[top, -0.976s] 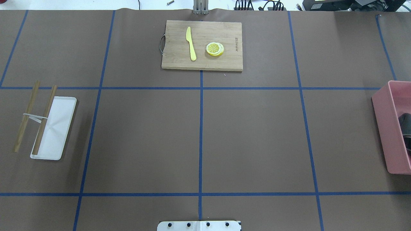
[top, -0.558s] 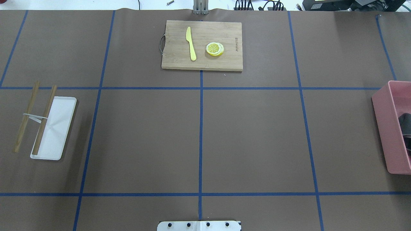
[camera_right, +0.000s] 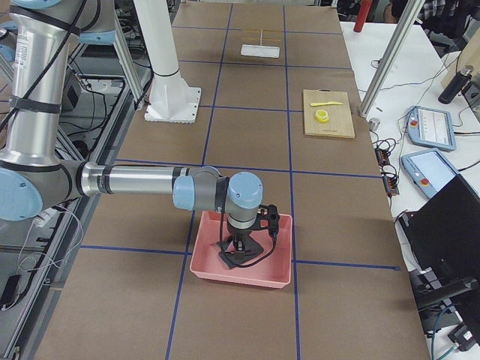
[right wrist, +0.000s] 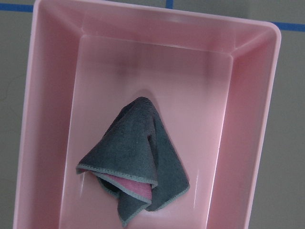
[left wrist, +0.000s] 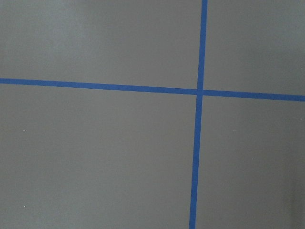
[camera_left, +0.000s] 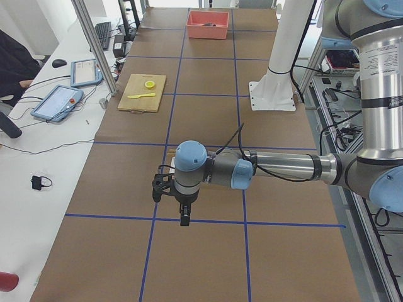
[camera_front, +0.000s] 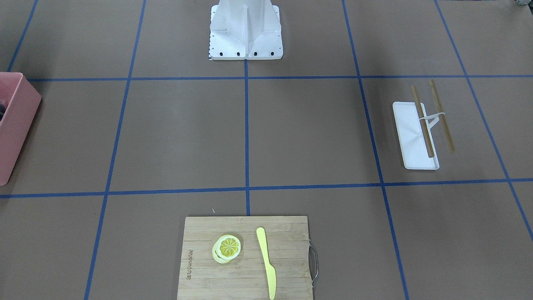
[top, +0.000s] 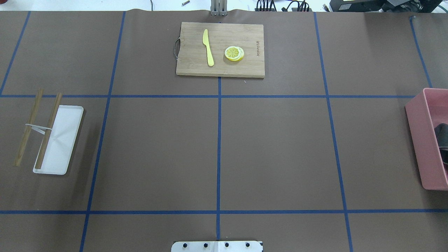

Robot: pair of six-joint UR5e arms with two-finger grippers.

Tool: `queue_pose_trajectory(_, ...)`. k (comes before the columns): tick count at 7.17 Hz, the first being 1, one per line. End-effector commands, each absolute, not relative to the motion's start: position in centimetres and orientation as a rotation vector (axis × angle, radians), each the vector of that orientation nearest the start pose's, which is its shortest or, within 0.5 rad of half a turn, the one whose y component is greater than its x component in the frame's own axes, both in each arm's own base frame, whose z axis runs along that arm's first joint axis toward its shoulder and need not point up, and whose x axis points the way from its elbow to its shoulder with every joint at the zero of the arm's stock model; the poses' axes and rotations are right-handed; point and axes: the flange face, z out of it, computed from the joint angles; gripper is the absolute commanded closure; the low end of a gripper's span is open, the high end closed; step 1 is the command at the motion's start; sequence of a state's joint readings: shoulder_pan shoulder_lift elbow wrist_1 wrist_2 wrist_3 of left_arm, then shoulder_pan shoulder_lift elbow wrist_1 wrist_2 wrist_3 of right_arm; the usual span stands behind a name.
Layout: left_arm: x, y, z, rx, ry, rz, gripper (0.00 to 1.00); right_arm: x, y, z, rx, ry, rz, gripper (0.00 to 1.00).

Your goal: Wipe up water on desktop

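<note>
Both grippers were open and empty: the right gripper [camera_right: 238, 251] hung over the pink plastic bin [camera_right: 240, 275], partly hiding its grey cloth [right wrist: 138, 157]; the left gripper [camera_left: 183, 218] hung far from it, over the brown taped desktop [top: 280, 147].

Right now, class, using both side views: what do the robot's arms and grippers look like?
Both the left arm and right arm are silver-grey tubes with light-blue joint caps. A black cable trails by each wrist. The left gripper and right gripper are black. White printed labels mark the upper segments.
</note>
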State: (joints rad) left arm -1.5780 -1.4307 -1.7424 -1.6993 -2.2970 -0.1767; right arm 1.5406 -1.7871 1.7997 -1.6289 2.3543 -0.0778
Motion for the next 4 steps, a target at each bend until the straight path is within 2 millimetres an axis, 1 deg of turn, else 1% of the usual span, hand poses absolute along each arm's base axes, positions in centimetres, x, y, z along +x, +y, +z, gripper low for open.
queue_pose_trajectory(1, -6.92, -45.6, 63.56, 0.077, 0.754, -0.12, 0.01, 5.26, -39.95, 64.86, -0.024, -0.785, -0.079, 0.0)
queue_pose_trajectory(4, -6.92, -45.68, 64.12, 0.067, 0.753, -0.124, 0.01, 5.19, -39.87, 64.79, -0.024, -0.803, -0.077, 0.0)
